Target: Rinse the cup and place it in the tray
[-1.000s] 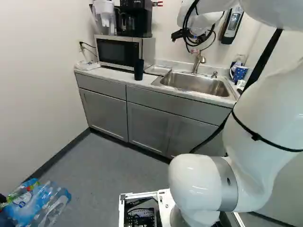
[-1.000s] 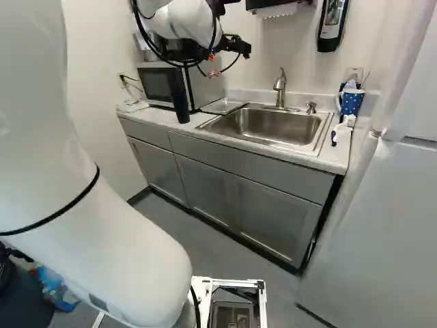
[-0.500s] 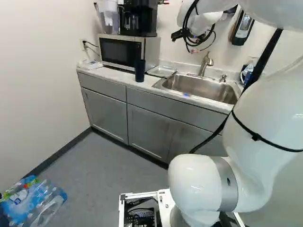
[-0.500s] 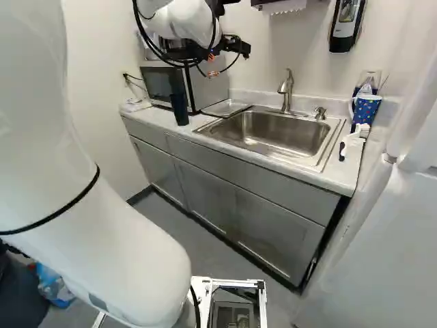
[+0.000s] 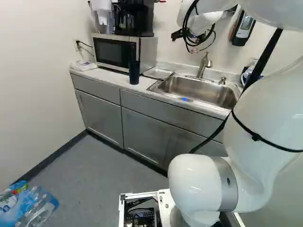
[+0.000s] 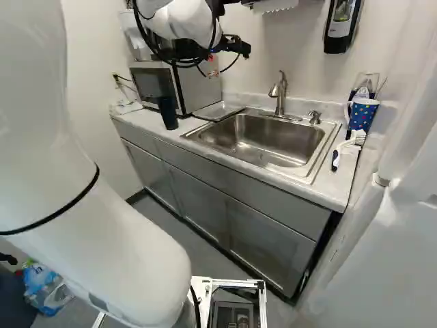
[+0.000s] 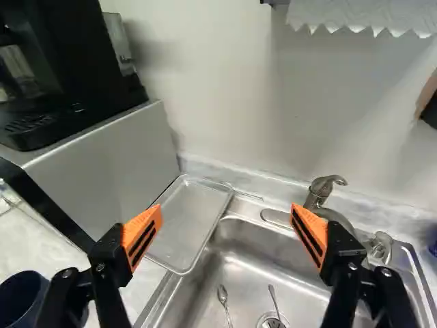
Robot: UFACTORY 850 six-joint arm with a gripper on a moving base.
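My gripper (image 6: 220, 49) hangs from the wrist high above the counter in the right base view. In the wrist view the gripper (image 7: 227, 231) stands open, its orange pads wide apart with nothing between them. A dark blue cup (image 5: 134, 72) stands upright on the counter before the microwave; the same cup (image 7: 24, 297) shows partly beside one finger. The shallow metal tray (image 7: 188, 222) lies between microwave and sink, ahead of the gripper. Beyond the fingers are the steel sink (image 6: 273, 140), holding two spoons (image 7: 223, 295), and its faucet (image 7: 321, 190).
A microwave (image 5: 113, 51) carries a coffee maker (image 5: 135, 16). Right of the sink stand a dotted blue mug (image 6: 362, 115) and a white brush (image 6: 348, 147). A white surface (image 6: 386, 253) rises at the right of the right base view. Packed bottles (image 5: 31, 205) lie on the floor.
The base has moved, shifting the counter, sink and cup in both base views. The arm holds its pose against its lowest joint, and the gripper's fingers show no clear change.
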